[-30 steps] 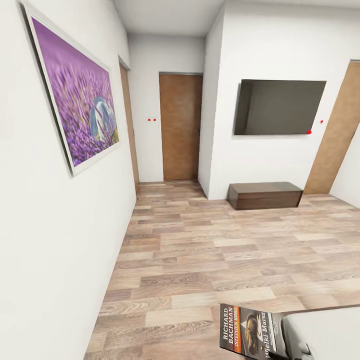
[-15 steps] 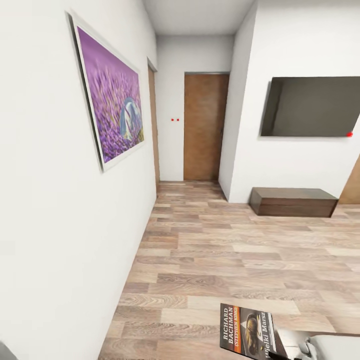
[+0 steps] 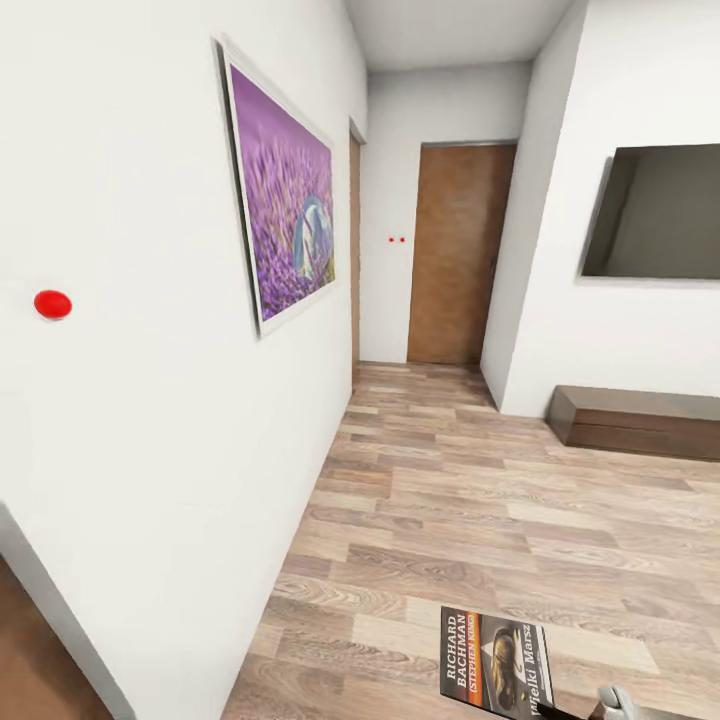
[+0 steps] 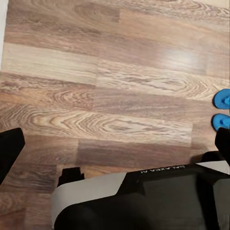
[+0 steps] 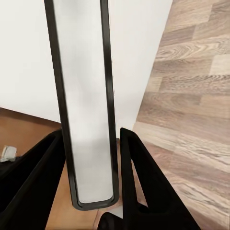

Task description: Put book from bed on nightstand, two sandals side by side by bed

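Since the earlier head views the whole scene has slid rightward, so the camera has swung left: the purple painting (image 3: 290,215) now sits mid-picture, the brown door (image 3: 462,255) has shifted right, the TV (image 3: 655,212) and the low bench (image 3: 640,420) are cut by the edge, a red dot (image 3: 52,304) has come into view on the white wall, and the bed's pale corner has dropped out of sight. The book (image 3: 497,665) keeps its place low in the head view, which suggests it travels with the robot. In the right wrist view the right gripper (image 5: 91,158) has its two dark fingers closed narrowly on the book (image 5: 86,96), seen edge-on between them, with the wall and a brown surface just beyond. The main risk, as I judge it, is the thin paperback, pinched near one end, swinging into that close wall or slipping from the pads while the base turns; a quick rotation would cause either. A second risk is turning on without finding the nightstand, since no lamp-bearing cabinet is visible. The left gripper (image 4: 115,158) hangs over the plank floor (image 4: 105,72) with its fingertips wide apart and nothing between them. The two sandals (image 4: 222,110) show as blue tips at the frame edge, lying close together on the floor near that gripper, beside the robot's base (image 4: 143,196).
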Controlling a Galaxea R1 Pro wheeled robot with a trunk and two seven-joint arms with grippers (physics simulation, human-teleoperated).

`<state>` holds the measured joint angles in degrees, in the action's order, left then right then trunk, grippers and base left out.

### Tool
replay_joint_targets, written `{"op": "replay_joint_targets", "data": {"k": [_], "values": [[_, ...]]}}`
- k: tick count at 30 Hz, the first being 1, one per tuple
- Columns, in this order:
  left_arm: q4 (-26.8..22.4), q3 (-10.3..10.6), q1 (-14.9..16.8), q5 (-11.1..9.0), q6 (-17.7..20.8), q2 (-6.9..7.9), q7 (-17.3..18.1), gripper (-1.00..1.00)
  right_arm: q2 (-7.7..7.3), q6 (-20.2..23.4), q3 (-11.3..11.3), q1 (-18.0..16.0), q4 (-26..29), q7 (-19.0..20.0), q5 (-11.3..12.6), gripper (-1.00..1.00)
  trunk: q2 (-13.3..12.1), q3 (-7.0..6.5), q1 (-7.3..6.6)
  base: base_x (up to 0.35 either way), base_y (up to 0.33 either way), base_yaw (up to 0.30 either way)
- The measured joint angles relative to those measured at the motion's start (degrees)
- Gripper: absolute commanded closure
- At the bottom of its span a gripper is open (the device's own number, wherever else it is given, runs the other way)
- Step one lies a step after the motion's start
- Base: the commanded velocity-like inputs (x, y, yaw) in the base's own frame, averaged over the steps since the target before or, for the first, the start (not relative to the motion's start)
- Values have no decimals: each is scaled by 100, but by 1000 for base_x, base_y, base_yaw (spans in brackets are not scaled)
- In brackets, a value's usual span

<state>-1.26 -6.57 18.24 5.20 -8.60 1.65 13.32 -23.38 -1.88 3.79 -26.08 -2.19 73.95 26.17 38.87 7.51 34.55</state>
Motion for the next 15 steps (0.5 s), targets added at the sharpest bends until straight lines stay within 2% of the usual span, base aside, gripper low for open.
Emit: {"op": "replay_joint_targets", "data": {"k": [2, 5, 11, 15], "values": [[-13, -9, -19, 359, 5, 63, -281, -100, 0, 0, 0, 0, 0, 3, 1, 100, 0, 0, 0, 0, 0, 294], [-169, -16, -25, 636, -15, 90, -543, -100, 0, -1, 1, 0, 0, 0, 3, 100, 0, 0, 0, 0, 0, 294], [-425, -5, -28, 723, -48, 77, -650, -100, 0, -4, -4, 0, 0, -6, 4, 100, 0, 0, 0, 0, 0, 272], [-438, -12, -30, 719, -100, 60, -658, -100, -2, -8, -34, 0, 2, -4, 7, 100, 0, 0, 0, 0, 0, 80]]}}
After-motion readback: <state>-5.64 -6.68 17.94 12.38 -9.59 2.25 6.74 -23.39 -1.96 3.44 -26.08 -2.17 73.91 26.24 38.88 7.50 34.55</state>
